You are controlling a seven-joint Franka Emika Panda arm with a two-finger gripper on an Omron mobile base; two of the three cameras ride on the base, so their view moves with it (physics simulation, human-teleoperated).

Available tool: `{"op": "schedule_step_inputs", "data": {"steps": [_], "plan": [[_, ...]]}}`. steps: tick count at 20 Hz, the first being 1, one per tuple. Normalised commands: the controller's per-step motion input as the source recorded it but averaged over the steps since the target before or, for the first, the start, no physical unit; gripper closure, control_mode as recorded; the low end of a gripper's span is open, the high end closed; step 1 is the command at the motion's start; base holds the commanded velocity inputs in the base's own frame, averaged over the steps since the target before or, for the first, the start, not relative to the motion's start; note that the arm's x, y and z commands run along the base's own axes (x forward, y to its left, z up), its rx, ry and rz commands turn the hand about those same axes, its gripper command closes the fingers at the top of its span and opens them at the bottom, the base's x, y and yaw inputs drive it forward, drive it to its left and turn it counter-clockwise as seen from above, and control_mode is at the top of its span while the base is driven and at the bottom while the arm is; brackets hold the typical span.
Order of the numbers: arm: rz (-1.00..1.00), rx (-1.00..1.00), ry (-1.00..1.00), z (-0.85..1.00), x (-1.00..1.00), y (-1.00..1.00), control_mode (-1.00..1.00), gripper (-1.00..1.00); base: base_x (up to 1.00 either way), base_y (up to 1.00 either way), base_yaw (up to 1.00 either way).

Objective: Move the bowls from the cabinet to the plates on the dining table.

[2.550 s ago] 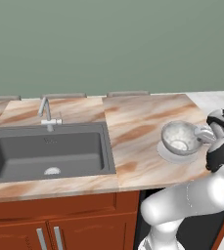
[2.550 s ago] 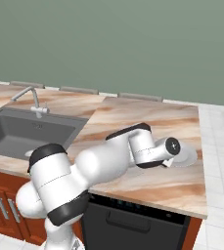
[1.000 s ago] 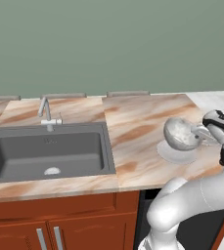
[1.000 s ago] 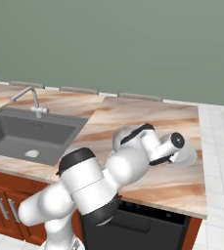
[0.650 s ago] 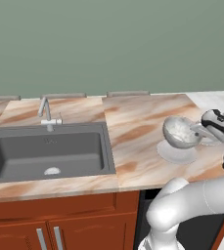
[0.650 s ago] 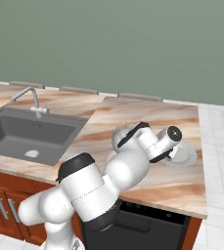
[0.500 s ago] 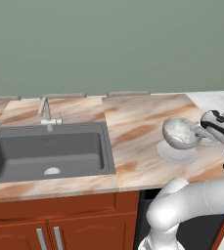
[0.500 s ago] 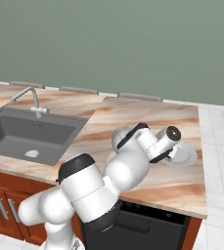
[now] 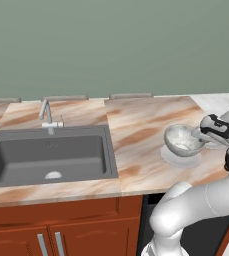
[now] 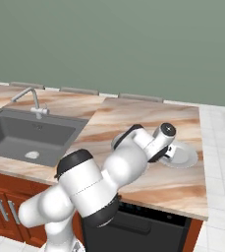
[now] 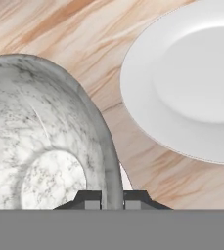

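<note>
Gripper [image 11: 112, 199] pinching rim of grey speckled bowl [image 9: 183, 139]. Bowl lifted and tipped on edge since a moment back, hanging above plate [image 9: 181, 156] on dining table [image 9: 141, 130]. Needs levelling, lowering, then release.

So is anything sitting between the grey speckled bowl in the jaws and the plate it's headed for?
Nothing visible. The bowl, pinched at its rim by the gripper, hangs just above the plate, whose face is bare. Only marble dining table surrounds it.
</note>
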Motion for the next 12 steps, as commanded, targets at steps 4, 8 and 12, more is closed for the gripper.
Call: {"op": "schedule_step_inputs", "data": {"steps": [4,8,12], "plan": [[0.0,0.0,0.0,0.0,0.0,0.0,-1.0,1.0,0.0,0.0,0.0],[0.0,0.0,0.0,0.0,0.0,0.0,-1.0,1.0,0.0,0.0,0.0],[0.0,0.0,0.0,0.0,0.0,0.0,-1.0,-1.0,0.0,0.0,0.0]]}}
